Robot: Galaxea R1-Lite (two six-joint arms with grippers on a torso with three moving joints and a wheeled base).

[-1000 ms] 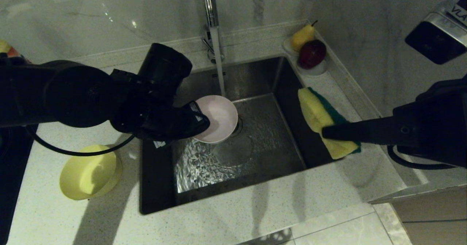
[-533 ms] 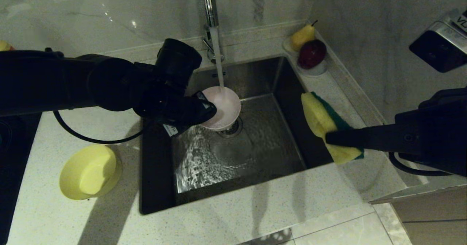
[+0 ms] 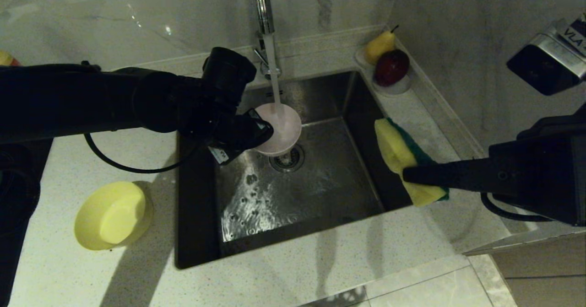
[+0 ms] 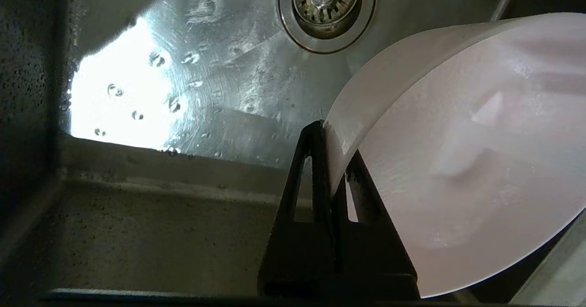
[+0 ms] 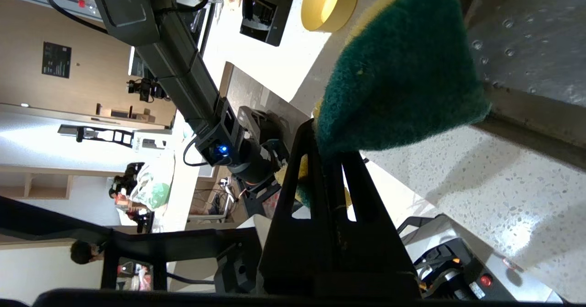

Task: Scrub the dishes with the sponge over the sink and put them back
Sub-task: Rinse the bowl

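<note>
The left gripper [image 3: 265,135] is clamped on the rim of the pale pink round plastic bowl [image 3: 280,127], one finger inside the wall and one outside, holding it above the drain strainer [image 3: 287,159] of the square stainless steel sink [image 3: 316,179]. The stream from the tall chrome tap [image 3: 262,5] falls into the bowl; its inside is wet. The right gripper [image 3: 405,174] is closed on the rectangular yellow sponge with dark green scouring face [image 3: 400,153], holding it above the sink's right edge. A yellow round plastic bowl [image 3: 112,215] stands on the speckled countertop [image 3: 320,270], left of the sink. A small white saucer [image 3: 398,87] at the far right corner holds a pear [image 3: 379,46] and a dark red fruit [image 3: 392,67].
</note>
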